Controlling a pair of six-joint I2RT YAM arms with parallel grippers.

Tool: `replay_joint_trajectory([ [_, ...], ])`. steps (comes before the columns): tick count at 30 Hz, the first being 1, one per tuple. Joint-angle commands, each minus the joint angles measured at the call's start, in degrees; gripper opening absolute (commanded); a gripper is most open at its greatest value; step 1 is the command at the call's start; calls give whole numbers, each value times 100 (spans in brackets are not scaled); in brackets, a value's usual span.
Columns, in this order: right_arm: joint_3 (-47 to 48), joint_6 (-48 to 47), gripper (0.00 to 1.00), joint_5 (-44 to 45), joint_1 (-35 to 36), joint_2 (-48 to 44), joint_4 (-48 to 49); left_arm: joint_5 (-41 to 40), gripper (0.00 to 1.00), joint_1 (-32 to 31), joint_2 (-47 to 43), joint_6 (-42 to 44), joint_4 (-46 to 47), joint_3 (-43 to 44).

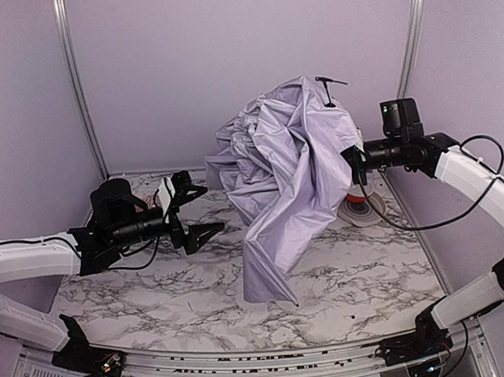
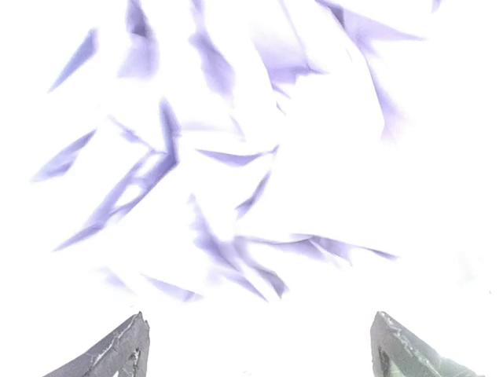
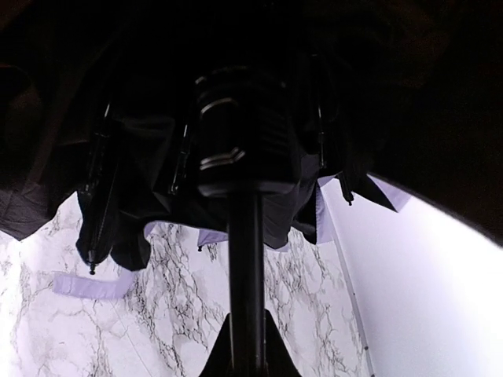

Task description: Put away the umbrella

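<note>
The umbrella [image 1: 289, 165] hangs half collapsed over the middle of the marble table [image 1: 366, 275], its pale lavender fabric crumpled and drooping to the tabletop. Near its right side, my right gripper [image 1: 353, 163] holds it up. In the right wrist view that gripper [image 3: 246, 355] is shut on the thin black shaft [image 3: 246, 259], below the runner [image 3: 240, 133] and black lining. My left gripper [image 1: 194, 210] stands open to the left of the fabric, apart from it. In the left wrist view its fingertips [image 2: 132, 349] stand wide apart with bright washed-out fabric [image 2: 236, 157] ahead.
A round red and white object [image 1: 359, 206] sits on the table behind the umbrella's right side, under the right arm. Pale walls with metal posts [image 1: 78, 88] close in the back and sides. A lavender strap [image 3: 90, 284] hangs from the umbrella's fabric over the marble.
</note>
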Motion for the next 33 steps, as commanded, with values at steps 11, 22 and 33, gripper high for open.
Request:
replay_joint_trajectory([
  [11,703,-809,0,-1311,65,-42,-1046,-967,93,845,-66,1362,-948,489],
  [22,737,-607,0,-787,895,292,-1011,172,28,272,552,984,-1,1178],
  [33,974,-51,0,330,1626,871,-634,937,0,-710,1472,711,723,2032],
])
